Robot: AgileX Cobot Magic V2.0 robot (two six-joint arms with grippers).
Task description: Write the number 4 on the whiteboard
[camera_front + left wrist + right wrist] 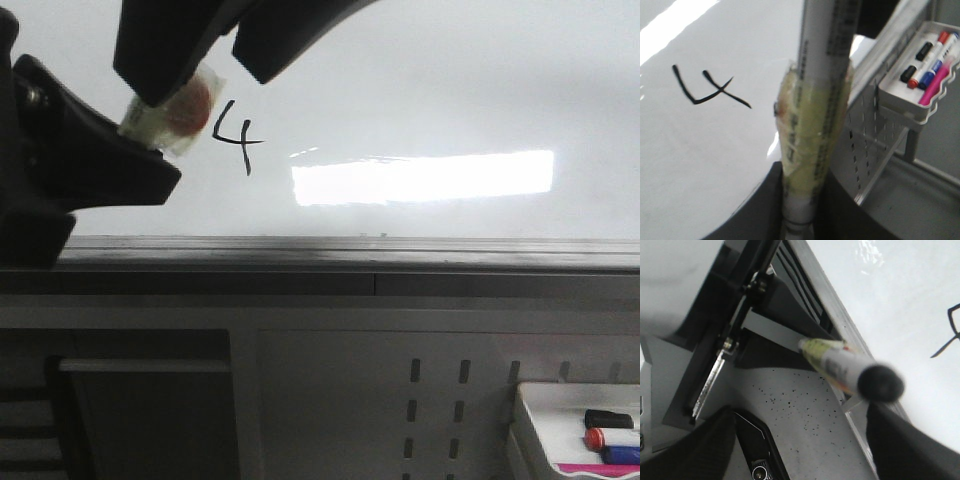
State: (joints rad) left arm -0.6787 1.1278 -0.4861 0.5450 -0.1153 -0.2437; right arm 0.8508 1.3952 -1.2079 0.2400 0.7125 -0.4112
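Grey shelving is sitting nearest, with a marker tray (560, 420). Further back, left gripper (150, 130) is clamping a taped marker (175, 115) beside the 4 (238, 138) on the whiteboard (450, 90). Right gripper (800, 450) is hanging spread apart.

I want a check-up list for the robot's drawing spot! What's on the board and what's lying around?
Surface: the whiteboard is glossy, with a bright light reflection.
Job's things: the number 4 is drawn in black; the taped marker is held beside it.
Clutter: a small white tray holds several markers.
Grippers: the left gripper grips the marker; the right gripper is open and empty.
Cables: nothing seen.
Surroundings: a grey frame edge under the board, and a perforated grey panel below.
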